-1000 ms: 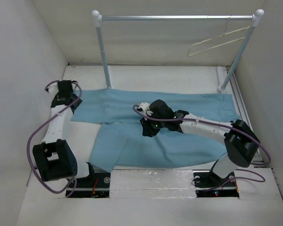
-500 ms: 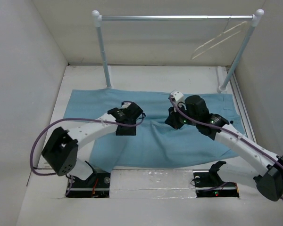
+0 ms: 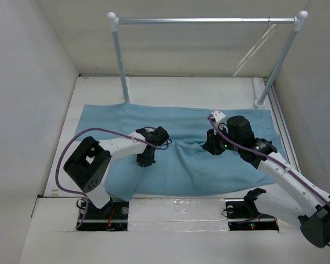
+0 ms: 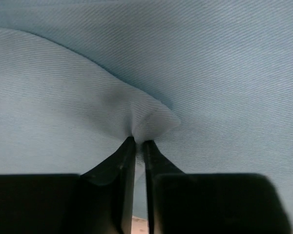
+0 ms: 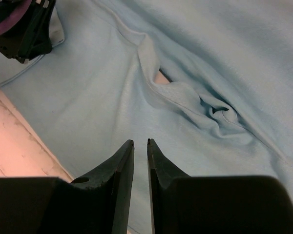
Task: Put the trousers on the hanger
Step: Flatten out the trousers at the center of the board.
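While the left gripper is pinching a small raised fold of the trousers between fingers that are all but closed, its wrist view is filling with plain light blue weave, so which part of the garment it has hold of cannot be told from there. From above, that gripper is pointing down into the cloth, its tips hidden under its own black body. The right gripper is hanging over the trousers with only a narrow slit between its fingers and nothing visible in that slit; whether its tips are touching the cloth is hard to judge. Just ahead of them the fabric is bunching into creases, and a small gap is showing a pale surface underneath. Neither waistband nor button is making itself out clearly. Far beyond both grippers, the hanger is hanging from the silver rail, turned nearly edge-on, so its thin cream outline is reading as faint slanted lines and its hook is barely discernible. The right arm's elbow is running off the frame's right edge.
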Robot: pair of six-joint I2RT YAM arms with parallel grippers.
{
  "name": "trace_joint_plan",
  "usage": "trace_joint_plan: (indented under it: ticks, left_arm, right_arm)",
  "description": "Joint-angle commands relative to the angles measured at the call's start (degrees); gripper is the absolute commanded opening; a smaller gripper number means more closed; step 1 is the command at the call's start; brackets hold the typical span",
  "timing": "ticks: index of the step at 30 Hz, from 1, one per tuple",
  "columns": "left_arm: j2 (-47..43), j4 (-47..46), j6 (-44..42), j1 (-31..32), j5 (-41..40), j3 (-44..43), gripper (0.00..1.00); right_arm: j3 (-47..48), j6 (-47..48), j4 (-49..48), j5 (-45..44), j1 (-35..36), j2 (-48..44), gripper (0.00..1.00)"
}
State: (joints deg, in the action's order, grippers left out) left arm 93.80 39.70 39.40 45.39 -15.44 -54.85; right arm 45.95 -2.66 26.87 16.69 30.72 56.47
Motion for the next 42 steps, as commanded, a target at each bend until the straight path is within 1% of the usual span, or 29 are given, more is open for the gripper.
trace_joint_plan:
  ticks: [1, 2, 6, 7, 8, 9, 10, 11, 13, 14, 16, 17, 22, 26, 27, 28, 29, 31, 32, 33, 34, 35, 36, 37, 38, 39, 40, 41, 42]
  left_arm:
    - [-0.98, -0.15, -0.55, -2.84, -1.44, 0.79, 0.03]
    - [-1.42, -0.41, -0.55, -3.72, -1.52, 0.8, 0.0]
    - [-6.33, 0.54, -0.81, -8.28, -2.57, -1.22, 0.0]
    - [-9.48, 0.9, -1.42, -9.69, -2.84, -2.88, 0.0]
    - [-14.38, 0.64, -3.26, -16.49, -2.84, -4.9, 0.0]
    - [-14.43, 0.64, -3.27, -16.56, -2.84, -4.92, 0.0]
    - [-15.91, -0.41, -4.32, -22.82, -1.97, -5.44, 0.0]
    - [-18.63, -1.63, -5.2, -26.8, -0.83, -5.44, 0.0]
    - [-19.88, -5.85, -7.05, -35.24, 5.22, -5.7, 0.0]
    - [-20.41, -7.0, -7.58, -42.59, 7.68, -5.71, 0.0]
    - [-19.97, -9.46, -8.81, -48.35, 11.03, -6.75, 0.0]
    - [-19.19, -9.73, -9.16, -52.9, 11.31, -7.37, 0.0]
    - [-15.32, -10.7, -10.57, -61.28, 10.27, -8.43, 0.0]
    - [-14.78, -12.1, -9.96, -67.87, 9.99, -4.31, 0.0]
    - [-15.48, -13.06, -9.52, -69.71, 12.08, -3.08, 0.0]
    - [-16.71, -13.94, -9.34, -73.91, 13.23, -0.37, 0.01]
    - [-17.59, -14.56, -8.21, -76.13, 14.46, 1.13, 0.15]
    - [-18.65, -15.18, -6.71, -81.39, 17.89, 3.94, 0.38]
    - [-18.83, -15.62, -6.01, -82.38, 19.21, 4.66, 0.49]
    - [-19.26, -16.06, -6.0, -82.39, 21.22, 4.93, 0.63]
    - [-20.4, -16.15, -6.26, -82.39, 21.85, 4.67, 0.65]
    - [-21.45, -16.24, -6.18, -79.86, 21.51, 4.14, 0.66]
    - [-22.86, -15.8, -7.04, -78.01, 18.72, 3.44, 0.64]
    - [-25.31, -15.54, -7.92, -75.64, 17.21, 1.95, 0.59]
    - [-26.55, -15.36, -8.98, -70.05, 16.07, 1.5, 0.4]
    - [-27.43, -14.84, -10.99, -66.95, 12.4, 1.33, 0.29]
    - [-27.79, -13.96, -11.53, -63.79, 11.84, 1.32, 0.2]
    - [-27.27, -13.26, -12.14, -60.8, 11.32, 1.41, 0.04]
    - [-25.53, -10.38, -11.89, -52.15, 8.7, 1.76, 0.0]
  right_arm:
    - [0.28, 0.98, -0.33, 0.71, -1.01, -1.89, 0.23]
    - [0.62, 1.07, -0.07, 0.71, -1.01, -2.15, 0.23]
    - [2.03, 1.07, 1.25, 1.07, -2.24, -2.06, 0.23]
    - [2.03, 1.33, 1.25, 1.24, -2.24, -1.89, 0.23]
    - [1.86, 1.34, 0.73, 1.85, -2.24, -1.37, 0.23]
    - [1.86, 1.34, 0.38, 1.86, -2.24, -1.36, 0.23]
    - [1.68, 1.34, 0.2, 2.12, -2.24, -0.75, 0.23]
    - [1.86, 1.34, 0.02, 2.38, -2.24, -0.31, 0.23]
    - [1.86, 1.25, -1.12, 2.91, -2.24, 1.0, 0.23]
    - [2.47, 1.34, -1.12, 3.0, -2.24, 1.45, 0.23]
    - [3.0, 1.95, -0.94, 2.56, -1.72, 2.33, 0.23]
    - [3.26, 1.95, -1.03, 2.65, -1.72, 3.11, 0.23]
    - [3.88, 3.97, 0.02, 2.3, -1.72, 4.97, 0.23]
    - [2.83, 4.15, 0.2, 1.86, -1.72, 4.97, 0.24]
    - [2.65, 4.24, 0.37, 1.86, -1.72, 5.06, 0.24]
    - [2.3, 4.32, 0.46, 1.77, -1.72, 5.06, 0.24]
    - [2.04, 4.41, 0.55, 1.68, -1.72, 4.97, 0.25]
    - [1.6, 4.5, 0.02, 1.86, -1.72, 4.88, 0.27]
    - [1.25, 4.59, -0.15, 2.03, -1.72, 4.88, 0.28]
    - [1.16, 4.76, -0.33, 2.47, -1.72, 5.05, 0.29]
    - [1.16, 5.37, -0.33, 2.73, -1.72, 5.58, 0.3]
    - [1.42, 5.73, -0.16, 2.91, -1.72, 5.93, 0.3]
    - [1.42, 6.08, 0.02, 3.26, -1.72, 6.11, 0.3]
    - [1.42, 6.52, -0.07, 3.44, -1.72, 6.2, 0.23]
    - [1.42, 6.7, -0.15, 3.61, -1.72, 6.37, 0.16]
    - [1.33, 6.87, -0.15, 3.7, -1.72, 6.46, 0.07]
    - [1.24, 7.05, -0.33, 3.79, -1.72, 6.38, 0.0]
    - [1.16, 7.05, -0.5, 3.96, -1.72, 6.37, 0.0]
    - [0.89, 7.05, -1.03, 5.1, -1.72, 6.37, 0.0]
